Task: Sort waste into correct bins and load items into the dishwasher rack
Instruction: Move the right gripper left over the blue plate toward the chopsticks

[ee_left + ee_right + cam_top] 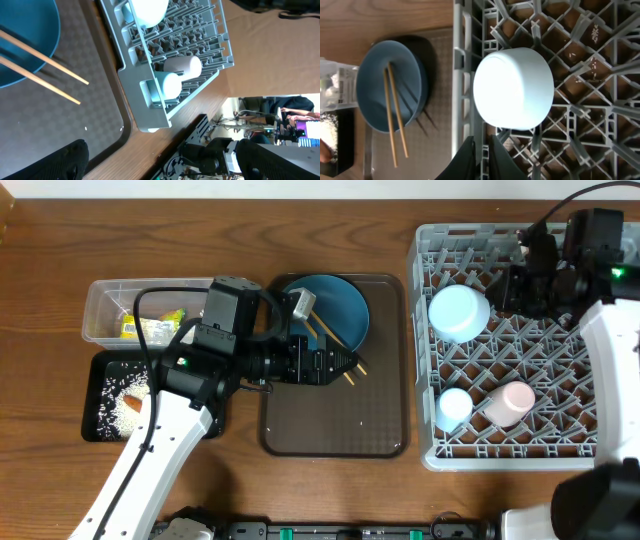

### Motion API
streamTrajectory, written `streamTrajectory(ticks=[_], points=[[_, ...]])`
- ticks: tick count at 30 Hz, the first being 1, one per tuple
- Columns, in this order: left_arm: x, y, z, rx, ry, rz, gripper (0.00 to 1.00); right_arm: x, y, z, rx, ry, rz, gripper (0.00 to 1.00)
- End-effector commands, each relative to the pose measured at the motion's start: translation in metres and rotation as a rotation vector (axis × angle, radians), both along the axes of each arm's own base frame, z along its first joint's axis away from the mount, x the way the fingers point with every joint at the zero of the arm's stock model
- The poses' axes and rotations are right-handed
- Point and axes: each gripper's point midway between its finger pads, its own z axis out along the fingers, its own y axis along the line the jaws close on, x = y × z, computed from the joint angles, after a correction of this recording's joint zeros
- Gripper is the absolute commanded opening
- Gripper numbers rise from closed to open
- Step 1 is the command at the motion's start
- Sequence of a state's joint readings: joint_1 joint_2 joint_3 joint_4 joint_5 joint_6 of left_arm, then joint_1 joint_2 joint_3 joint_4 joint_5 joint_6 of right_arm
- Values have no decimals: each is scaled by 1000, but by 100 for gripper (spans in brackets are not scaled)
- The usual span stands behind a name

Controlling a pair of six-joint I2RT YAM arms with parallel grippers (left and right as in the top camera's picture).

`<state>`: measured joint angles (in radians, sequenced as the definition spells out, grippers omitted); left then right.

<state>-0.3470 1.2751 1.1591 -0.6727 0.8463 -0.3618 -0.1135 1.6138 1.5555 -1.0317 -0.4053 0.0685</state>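
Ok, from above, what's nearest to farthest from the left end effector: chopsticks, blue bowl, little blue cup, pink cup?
1. chopsticks, lying across the dark plate, right beside the left end effector.
2. little blue cup, front-left of the rack, and blue bowl, back-left: too close to call.
3. pink cup, further right in the rack.

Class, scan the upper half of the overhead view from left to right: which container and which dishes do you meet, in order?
Clear tub → dark-blue plate → pale-blue bowl
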Motion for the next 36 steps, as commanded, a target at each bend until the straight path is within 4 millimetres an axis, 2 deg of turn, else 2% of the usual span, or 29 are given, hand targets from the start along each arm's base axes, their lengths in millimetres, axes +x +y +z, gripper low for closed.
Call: streamTrajectory(ticks=[1,4,7,8,9,10,16,17,20,24,26,27,28,29,31,33,36], points=[[3,0,10,-5,-40,-4,96,-16,12,33,26,-79,42,12],[3,0,10,-5,-40,-4,96,-29,28,49,70,-106,85,17],[3,0,10,-5,-40,-4,96,-48,38,55,80,-87,111,32],[3,0,10,-5,-40,-4,96,-53,40,56,82,-75,116,50],[3,0,10,-5,-40,-4,96,-57,42,56,82,-67,121,78],[3,0,10,-5,-40,-4,96,-60,44,56,86,-60,126,88],[4,-1,11,-13,-45,-7,98,-73,76,62,180,-38,221,80],[7,-3,17,-30,-71,-12,98,-75,82,61,181,-29,232,80],[34,-2,32,-47,-182,65,98,-85,100,59,179,-9,291,81],[42,-3,40,-85,-164,110,98,-94,123,56,140,-8,366,81],[48,5,44,-93,-167,145,98,-96,129,52,93,-11,386,79],[53,12,46,-92,-186,164,98,-96,130,50,61,-12,388,74],[61,24,48,-81,-207,202,98,-97,130,47,33,-13,388,64],[70,40,49,-65,-219,260,98,-97,128,44,3,-6,383,60],[85,74,53,-52,-238,365,98,-101,127,41,-24,10,385,59],[96,116,54,-48,-218,498,98,-105,127,39,-32,24,391,62],[101,175,45,-26,-159,667,98,-106,129,39,-32,25,397,65]])
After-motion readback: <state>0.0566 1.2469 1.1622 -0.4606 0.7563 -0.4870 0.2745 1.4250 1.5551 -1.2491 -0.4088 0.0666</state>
